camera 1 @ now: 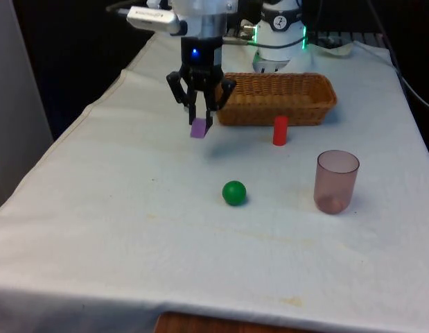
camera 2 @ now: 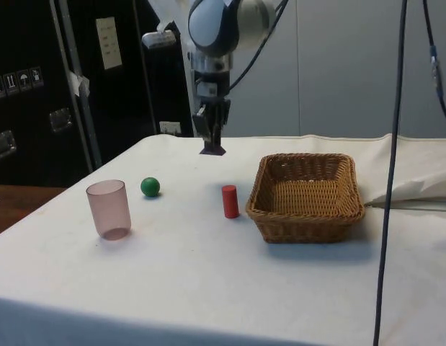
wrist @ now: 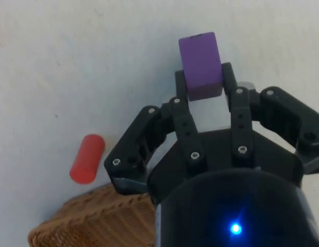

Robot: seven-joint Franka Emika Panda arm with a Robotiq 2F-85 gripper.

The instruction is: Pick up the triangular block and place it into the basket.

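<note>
A purple triangular block (camera 1: 199,127) hangs above the cloth, held between the fingers of my black gripper (camera 1: 200,121), which is shut on it. From the side the gripper (camera 2: 212,140) holds the block (camera 2: 212,149) clear of the table, off the basket's end. In the wrist view the purple block (wrist: 201,66) sits clamped between the fingertips (wrist: 229,77). The wicker basket (camera 1: 276,98) stands just behind the gripper toward the front view's right, also seen as a basket (camera 2: 306,194) in the side view and a basket corner (wrist: 92,221) in the wrist view.
A red cylinder (camera 1: 280,130) stands upright in front of the basket. A green ball (camera 1: 234,192) lies nearer the camera. A translucent pink cup (camera 1: 336,181) stands at the front view's right.
</note>
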